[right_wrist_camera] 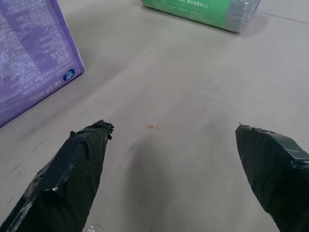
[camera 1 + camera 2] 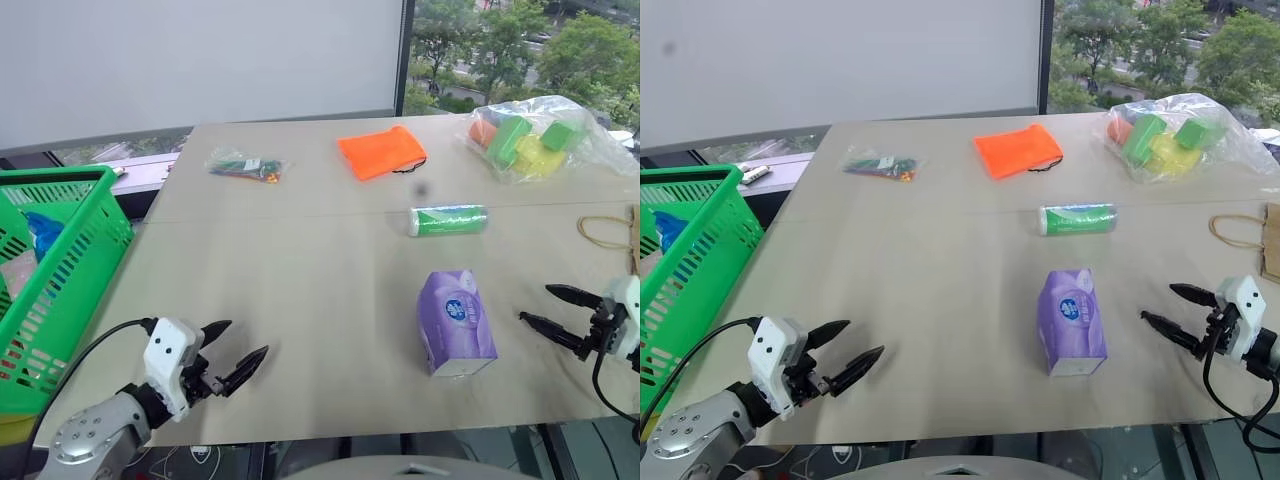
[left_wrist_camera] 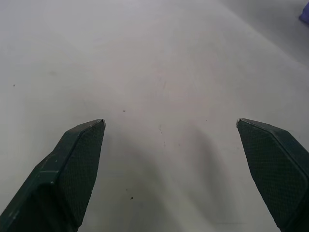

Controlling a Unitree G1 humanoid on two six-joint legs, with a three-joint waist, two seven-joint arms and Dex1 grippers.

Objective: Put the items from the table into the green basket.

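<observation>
grippers sit low in the frame, both released and holding nothing: left gripper point(image 2: 233, 349) at lower left just inside the near edge of the table point(image 2: 300, 300), fingers spread over bare wood; right gripper point(image 2: 548, 306) at lower right near the table's right edge, fingers spread, pointing toward the purple tissue pack point(image 2: 456, 322), which lies just beside it with open surface between. wide bare room spans lower centre. past the seam lies the green cylinder point(image 2: 448, 220); further up, the orange pouch point(image 2: 381, 151), a small clear bag point(image 2: 246, 166) and a large clear bag of blocks point(image 2: 540, 138) at upper right. green basket point(image 2: 60, 270) stands off the table's left edge.
</observation>
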